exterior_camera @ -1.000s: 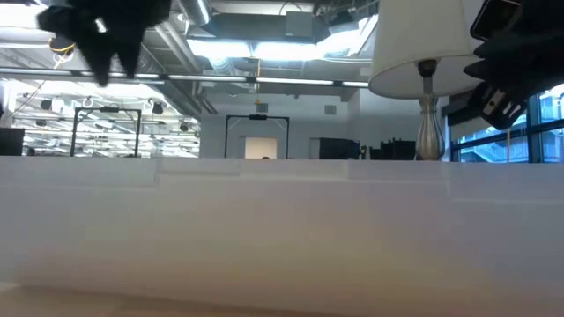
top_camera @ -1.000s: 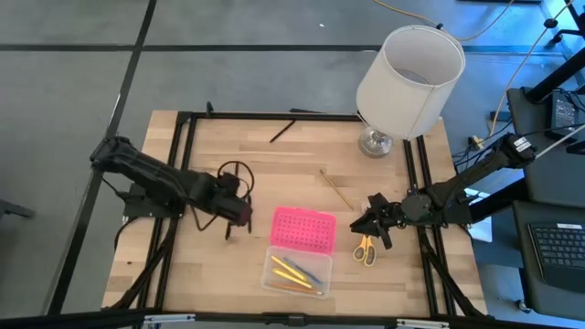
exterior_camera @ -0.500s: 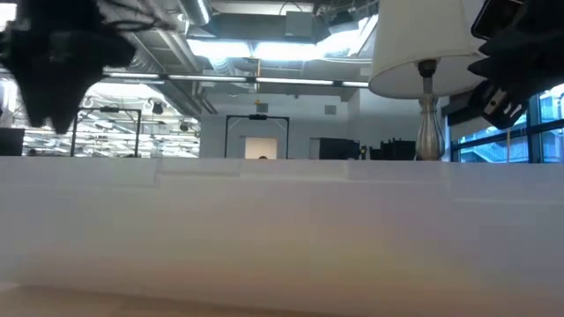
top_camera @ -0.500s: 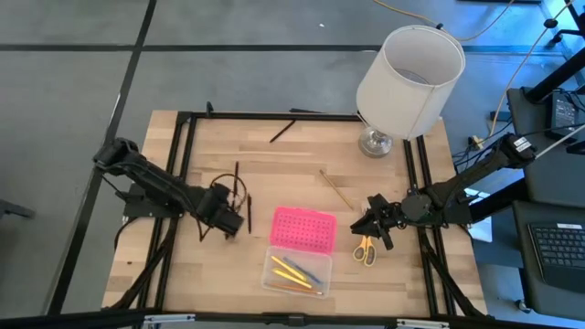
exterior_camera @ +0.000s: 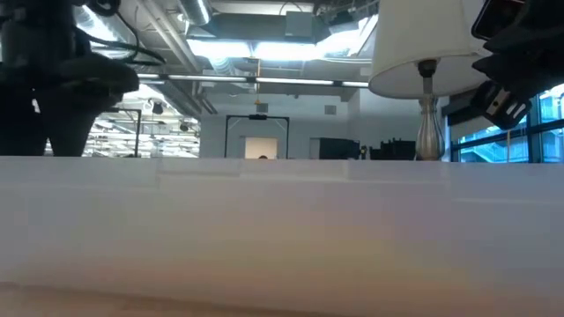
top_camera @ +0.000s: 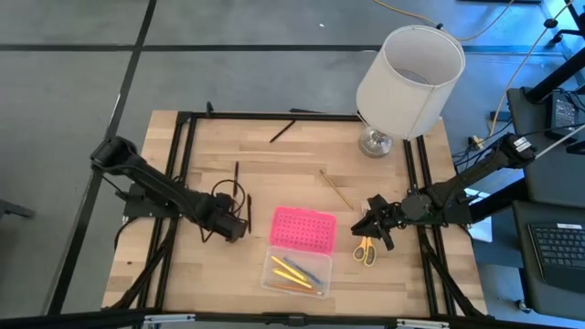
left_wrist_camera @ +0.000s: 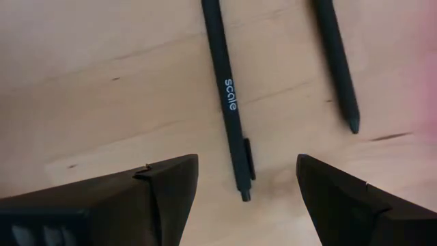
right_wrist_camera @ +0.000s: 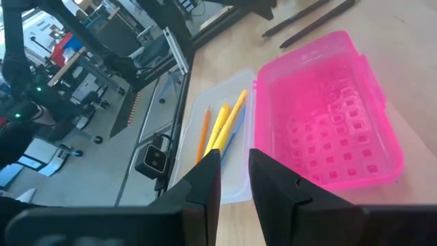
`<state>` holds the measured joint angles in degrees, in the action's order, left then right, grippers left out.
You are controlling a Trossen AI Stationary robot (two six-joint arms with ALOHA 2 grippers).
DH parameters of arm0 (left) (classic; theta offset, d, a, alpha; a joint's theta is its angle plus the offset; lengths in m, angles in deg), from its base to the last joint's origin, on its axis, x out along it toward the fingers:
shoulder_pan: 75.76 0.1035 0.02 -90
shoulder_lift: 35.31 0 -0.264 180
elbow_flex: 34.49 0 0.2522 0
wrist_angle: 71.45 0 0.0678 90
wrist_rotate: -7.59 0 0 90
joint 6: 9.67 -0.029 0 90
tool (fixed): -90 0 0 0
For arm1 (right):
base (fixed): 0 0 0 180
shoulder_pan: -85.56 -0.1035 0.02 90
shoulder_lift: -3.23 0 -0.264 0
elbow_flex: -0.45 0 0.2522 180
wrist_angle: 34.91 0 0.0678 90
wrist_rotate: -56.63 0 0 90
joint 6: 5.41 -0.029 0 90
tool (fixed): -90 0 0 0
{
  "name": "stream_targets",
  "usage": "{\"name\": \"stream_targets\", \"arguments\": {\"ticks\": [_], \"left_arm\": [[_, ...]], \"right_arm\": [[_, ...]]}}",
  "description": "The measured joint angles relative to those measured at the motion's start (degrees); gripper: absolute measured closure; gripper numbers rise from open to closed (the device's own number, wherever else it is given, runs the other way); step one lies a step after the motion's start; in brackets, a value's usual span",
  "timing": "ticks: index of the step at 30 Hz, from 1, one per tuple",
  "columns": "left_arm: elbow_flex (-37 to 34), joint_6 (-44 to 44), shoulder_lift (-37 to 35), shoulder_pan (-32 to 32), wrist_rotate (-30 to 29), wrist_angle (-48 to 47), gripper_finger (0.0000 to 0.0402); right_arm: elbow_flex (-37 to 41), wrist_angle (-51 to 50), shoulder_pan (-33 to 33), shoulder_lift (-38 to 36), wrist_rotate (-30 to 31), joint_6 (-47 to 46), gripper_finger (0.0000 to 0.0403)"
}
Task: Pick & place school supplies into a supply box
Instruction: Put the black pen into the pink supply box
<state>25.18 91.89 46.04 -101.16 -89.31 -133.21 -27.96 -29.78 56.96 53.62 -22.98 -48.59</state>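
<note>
The left end effector [top_camera: 226, 224] hangs low over the worktop [top_camera: 302, 164], fingers spread wide and holding nothing, above a black pen [left_wrist_camera: 229, 102] with a second black pen [left_wrist_camera: 336, 61] beside it. To their right the supply box [top_camera: 299, 249] lies open, pink lid [right_wrist_camera: 328, 116] folded back, with yellow, wood-brown and blue pencils [top_camera: 294, 272] in its clear base. The right end effector [top_camera: 368, 224], fingers nearly together and empty, hovers by the yellow-handled scissors [top_camera: 365, 249].

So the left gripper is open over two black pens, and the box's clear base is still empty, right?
Not quite. The left gripper is open over the two black pens, but the clear base of the box already holds a few yellow, orange and blue pencils, as the high and right wrist views show.
</note>
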Motion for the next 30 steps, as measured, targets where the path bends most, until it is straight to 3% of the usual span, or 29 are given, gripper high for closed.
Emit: {"name": "stream_targets", "arguments": {"ticks": [18,30], "left_arm": [[0.0,0.7,8.1,0.5,3.8,2.4,0.0166],[0.2,1.0,11.4,0.5,5.1,5.8,0.0239]], "right_arm": [[0.0,-0.1,0.0,0.0,0.0,0.4,0.0320],[0.0,-0.2,0.0,0.0,0.0,1.5,0.0320]]}}
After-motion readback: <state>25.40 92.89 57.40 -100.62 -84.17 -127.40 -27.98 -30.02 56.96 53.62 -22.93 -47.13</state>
